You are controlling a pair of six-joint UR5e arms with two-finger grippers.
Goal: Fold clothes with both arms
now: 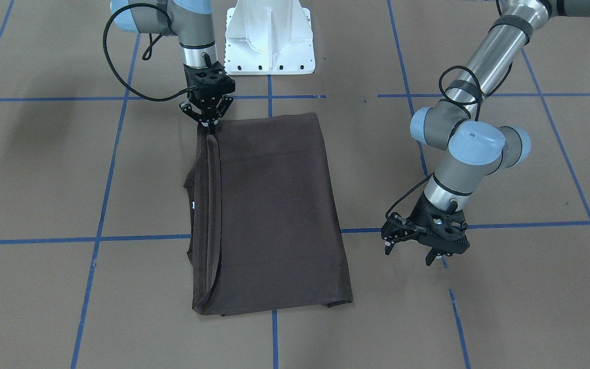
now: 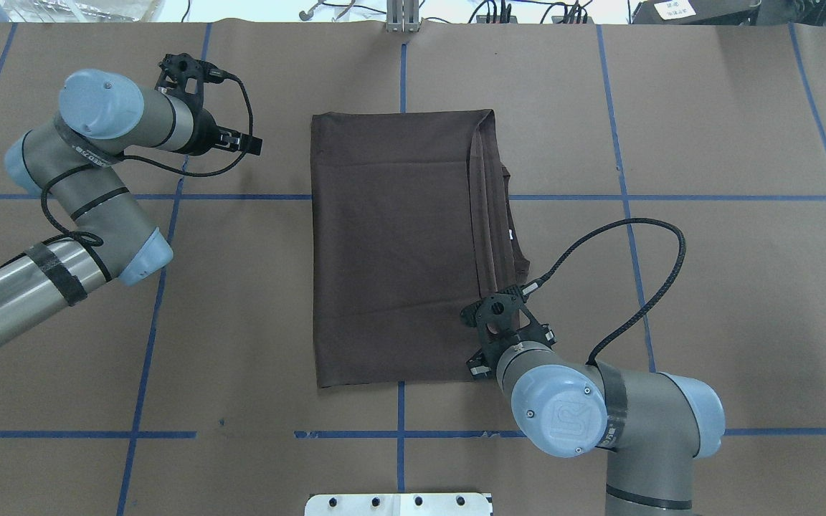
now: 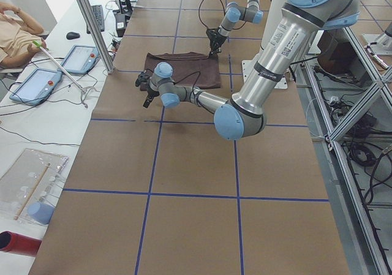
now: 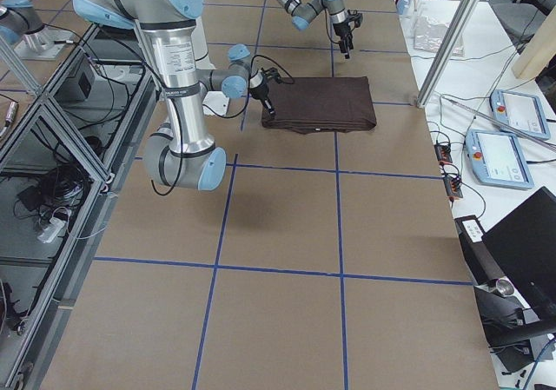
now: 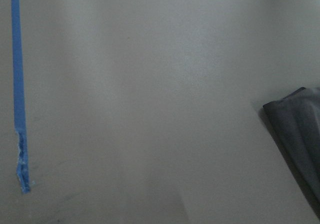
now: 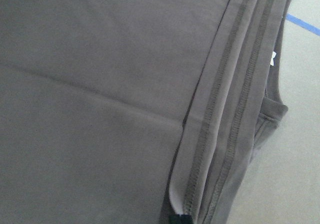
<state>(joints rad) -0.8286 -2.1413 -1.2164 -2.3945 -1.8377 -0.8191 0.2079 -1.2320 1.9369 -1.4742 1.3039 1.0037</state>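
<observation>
The right arm's fingers (image 1: pixel 196 115) are closed on the corner of the T-shirt (image 1: pixel 274 205) nearest the robot, pinching the stacked hem edges where they meet that end of the garment. The left arm's fingers (image 1: pixel 390 241) stand apart, gripping nothing, held over bare surface well clear of the cloth on the robot's left. The surface (image 1: pixel 44 179) is covered in brown paper and divided into a grid by blue tape lines (image 1: pixel 141 238). A white pedestal base (image 1: pixel 269 36) is bolted at its robot-side edge. The dark brown T-shirt lies flat at the middle of the surface, folded lengthwise into a long rectangle that crosses two tape lines. Its layered hems run along the robot's right side, where the collar and a small white tag (image 1: pixel 193 205) show from beneath. The right wrist view confirms the stitched edges lying one upon another. Beyond the far edge runs a white side bench (image 3: pixel 37 122) carrying two blue-framed tablets (image 3: pixel 76 57), a keyboard (image 3: pixel 98 18) and loose cables, with an aluminium post (image 3: pixel 92 27) rising beside it and a person's arm (image 3: pixel 18 27) resting at its end. A clear plastic tray (image 3: pixel 30 177) on that bench holds a thin stick; its other contents cannot be made out.
</observation>
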